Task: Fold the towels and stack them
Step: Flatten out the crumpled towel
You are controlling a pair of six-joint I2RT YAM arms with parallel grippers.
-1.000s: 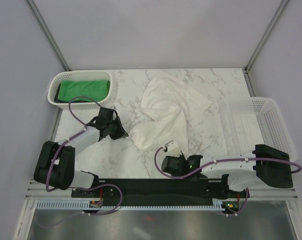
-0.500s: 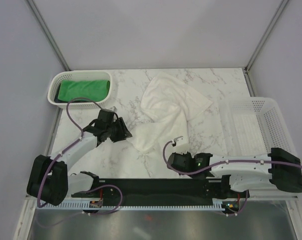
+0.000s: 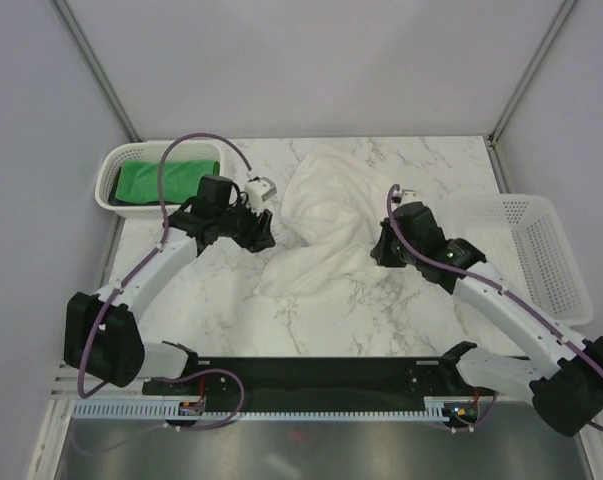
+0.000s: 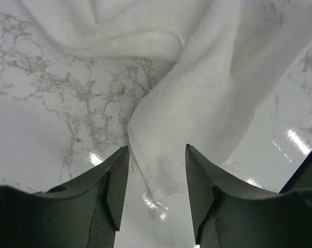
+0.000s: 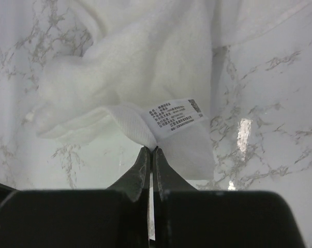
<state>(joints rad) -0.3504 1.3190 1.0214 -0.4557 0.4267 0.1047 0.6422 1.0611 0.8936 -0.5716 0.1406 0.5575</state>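
A crumpled white towel [image 3: 326, 215] lies in the middle of the marble table. My left gripper [image 3: 264, 232] hovers open at its left side; in the left wrist view the open gripper [image 4: 157, 155] frames a corner of the towel [image 4: 197, 98] on the table, with nothing gripped. My right gripper [image 3: 380, 252] is at the towel's right edge. In the right wrist view this gripper [image 5: 151, 151] is shut on the towel's edge [image 5: 130, 77], right by its printed label [image 5: 174, 114]. A folded green towel [image 3: 166, 180] lies in the basket at far left.
A small white basket [image 3: 109, 180] stands at the back left. A larger white basket [image 3: 541, 250] with nothing in it stands at the right edge. Grey walls with metal posts close the table in on three sides.
My left gripper opened, letting go of the towel's near corner, and moved away toward the back. My right arm swung from the near edge to the towel's right side and shut on its edge.
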